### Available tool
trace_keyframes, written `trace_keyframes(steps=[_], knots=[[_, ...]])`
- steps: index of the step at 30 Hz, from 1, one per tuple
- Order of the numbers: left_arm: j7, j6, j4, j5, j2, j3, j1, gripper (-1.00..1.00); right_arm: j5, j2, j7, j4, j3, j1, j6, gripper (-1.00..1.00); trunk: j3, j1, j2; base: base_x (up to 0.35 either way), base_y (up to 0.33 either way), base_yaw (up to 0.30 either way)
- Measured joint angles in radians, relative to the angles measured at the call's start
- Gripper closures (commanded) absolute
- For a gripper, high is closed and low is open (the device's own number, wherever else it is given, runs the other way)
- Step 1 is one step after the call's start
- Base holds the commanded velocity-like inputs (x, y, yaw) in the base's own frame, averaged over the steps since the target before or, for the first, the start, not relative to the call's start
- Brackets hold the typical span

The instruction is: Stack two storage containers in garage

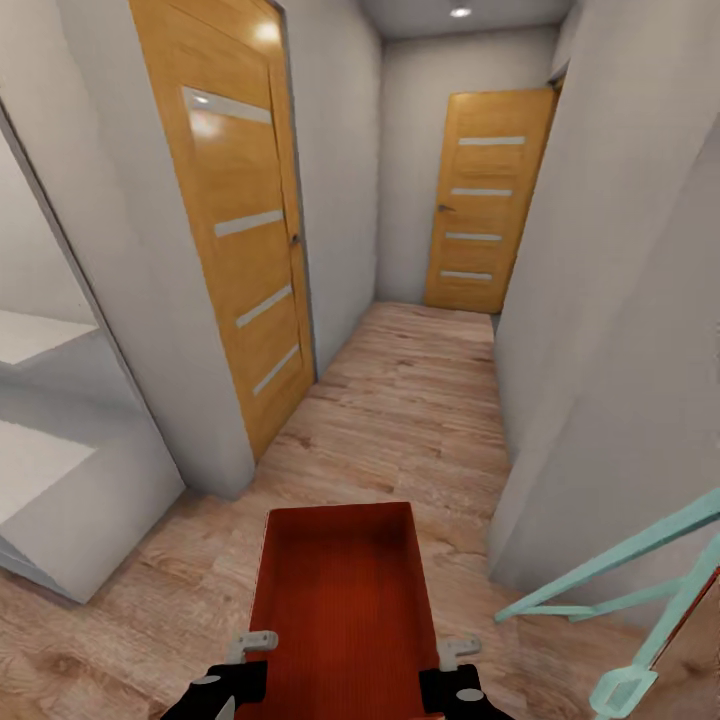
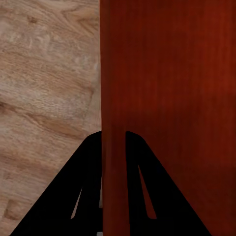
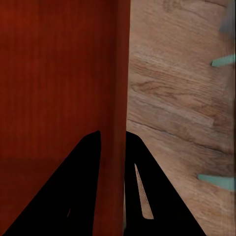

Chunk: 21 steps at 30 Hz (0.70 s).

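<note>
Bin (image 1: pixel 340 590) level, open side up, long axis pointing down hallway. Left gripper (image 2: pixel 114 147) and right gripper (image 3: pixel 113 147) each clamp a side wall.

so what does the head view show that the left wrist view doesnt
Head view alone: a corridor with two orange wooden doors, pale grey walls, a teal metal frame, the open orange-red rectangular storage container seen whole from above, and both grippers, left gripper and right gripper, at its side walls.

Left wrist view alone: black fingers straddling the container's thin wall.

Both: the container and the light wood plank floor.
</note>
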<state>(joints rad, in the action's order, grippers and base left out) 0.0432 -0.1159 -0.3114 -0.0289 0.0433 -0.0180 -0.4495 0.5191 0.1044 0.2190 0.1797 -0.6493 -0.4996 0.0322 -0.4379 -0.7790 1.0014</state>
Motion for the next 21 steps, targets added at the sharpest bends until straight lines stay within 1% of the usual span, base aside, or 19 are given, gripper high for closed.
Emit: trace_keyframes(steps=[4, 6, 21], knots=[[0.0, 0.0, 0.0, 0.001, 0.0, -0.001, 0.0, 1.0, 0.0, 0.0, 0.0, 0.0, 0.0, 0.0, 0.0, 1.0, 0.0, 0.0, 0.0, 0.325, 0.0, -0.272], [0.0, 0.0, 0.0, 0.001, 0.001, -0.001, 0.0, 1.0, 0.001, 0.0, 0.0, 0.0, -0.001, -0.001, 0.0, 1.0, 0.0, 0.0, 0.0, 0.325, 0.0, -0.12], [0.0, 0.0, -0.001, 0.001, 0.0, -0.001, 0.0, 1.0, 0.0, 0.0, 0.0, -0.001, -0.001, -0.001, 0.0, 1.0, 0.0, 0.0, 0.0, 0.325, 0.0, -0.007]])
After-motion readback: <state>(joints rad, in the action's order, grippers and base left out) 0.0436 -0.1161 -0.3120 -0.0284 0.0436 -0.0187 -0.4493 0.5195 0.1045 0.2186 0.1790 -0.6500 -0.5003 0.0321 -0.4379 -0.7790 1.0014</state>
